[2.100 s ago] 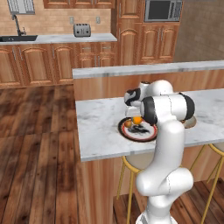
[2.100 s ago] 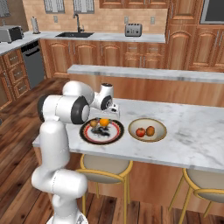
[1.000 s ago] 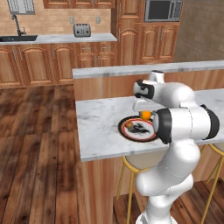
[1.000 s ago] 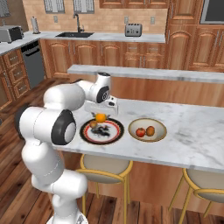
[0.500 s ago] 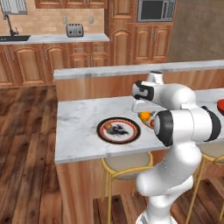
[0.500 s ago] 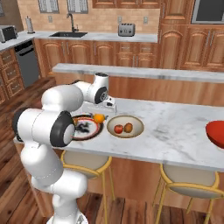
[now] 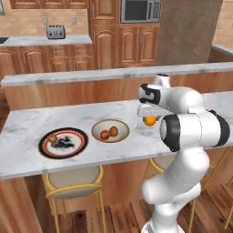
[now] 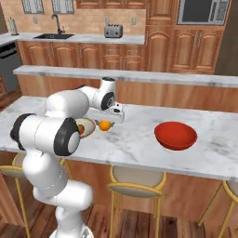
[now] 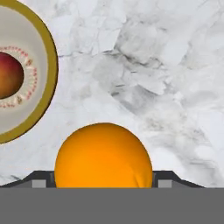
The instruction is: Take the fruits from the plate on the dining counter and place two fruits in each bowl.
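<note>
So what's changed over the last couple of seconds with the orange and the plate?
The gripper lifted the orange off the plate and carried it past the tan bowl toward the red bowl, as the base drove that way. Unchanged: two fruits in the tan bowl, one small brown fruit on the plate, red bowl empty.

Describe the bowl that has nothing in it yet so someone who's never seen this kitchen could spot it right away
Find the long marble dining counter with stools beneath it. Follow it away from the patterned plate and the tan bowl, past the robot's pincer holding an orange. The red bowl sits alone there: glossy, deep and solid red, while the tan bowl is shallow, gold-rimmed and holds two fruits.
</note>
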